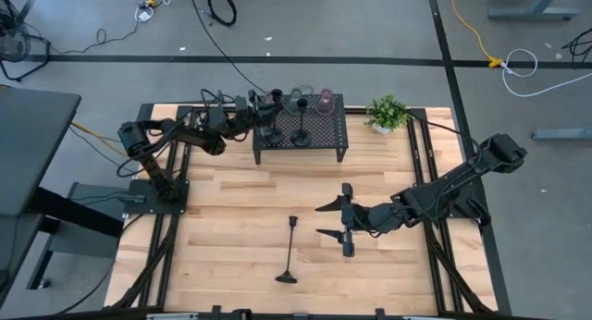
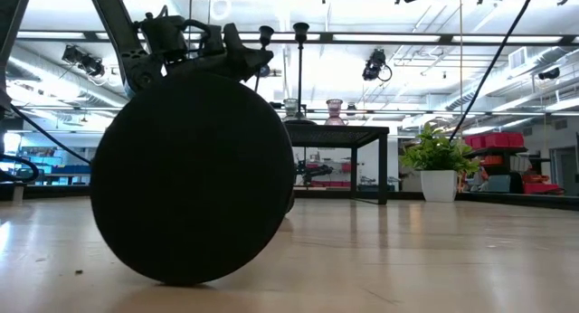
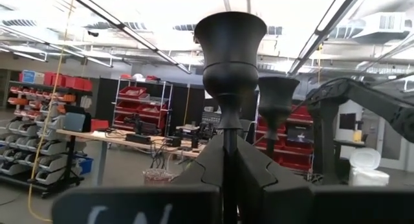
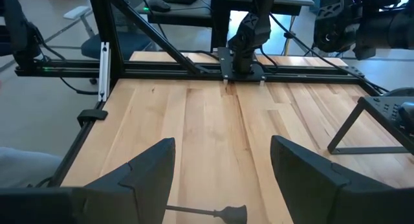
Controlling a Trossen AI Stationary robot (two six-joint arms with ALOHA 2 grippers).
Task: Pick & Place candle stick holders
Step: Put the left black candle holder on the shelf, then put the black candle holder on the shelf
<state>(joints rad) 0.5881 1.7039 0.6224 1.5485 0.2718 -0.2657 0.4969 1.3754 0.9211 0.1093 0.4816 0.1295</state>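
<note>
Holder stem [image 3: 229,75] btwn left end effector [image 3: 228,169] fingers.

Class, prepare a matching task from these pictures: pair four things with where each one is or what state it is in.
Things:
1. pinkish glass holder
2. slim black metal candle stick
3. small green plant
4. left gripper

Places or states:
A. lying on the wooden table
B. beside the rack, on the table
C. shut on an upright black stem
D. on top of the black mesh rack

Pairs: 1-D, 2-A, 3-B, 4-C
</note>
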